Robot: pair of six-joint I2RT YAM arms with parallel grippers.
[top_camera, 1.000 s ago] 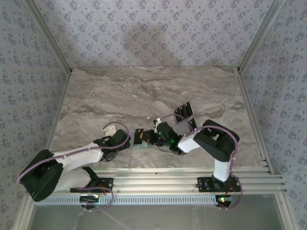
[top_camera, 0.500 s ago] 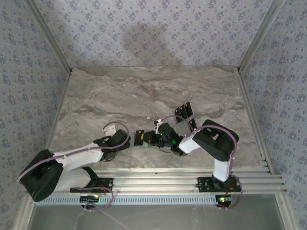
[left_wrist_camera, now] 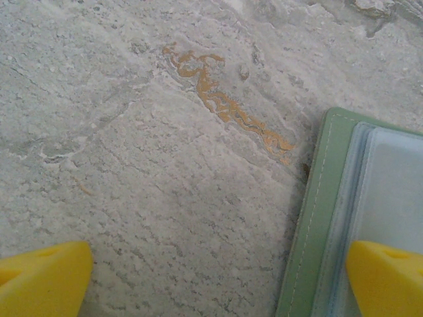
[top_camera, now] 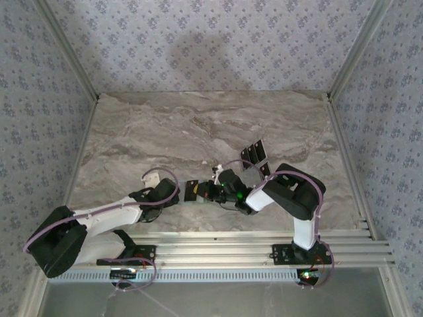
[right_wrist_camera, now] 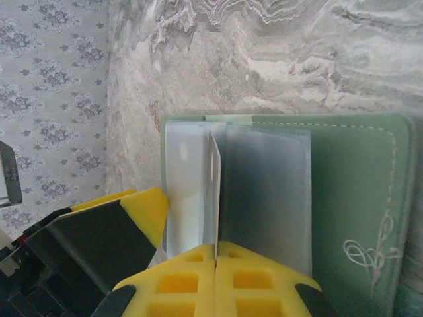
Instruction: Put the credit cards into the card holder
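The card holder [right_wrist_camera: 357,172] lies open on the marble tabletop [left_wrist_camera: 132,165], in the lower half of the right wrist view, with its clear sleeves on its left half. The right claw [right_wrist_camera: 215,259] sits at the bottom centre of that view, fingers pressed together on a thin pale sheet [right_wrist_camera: 214,172] seen edge-on. I cannot tell whether it is a card or one of the holder's clear leaves. The sheet's long axis runs straight up the frame from the claw and stands between two sleeves, so any push should go along that line.

The left claw [left_wrist_camera: 211,277] is spread wide and grips nothing. One fingertip [left_wrist_camera: 386,277] is over the holder's sleeve at lower right and the other is over bare tabletop.

In the overhead view the loose credit cards [top_camera: 255,154] lie up and to the right of both claws, apart from the holder and nearer the right arm.
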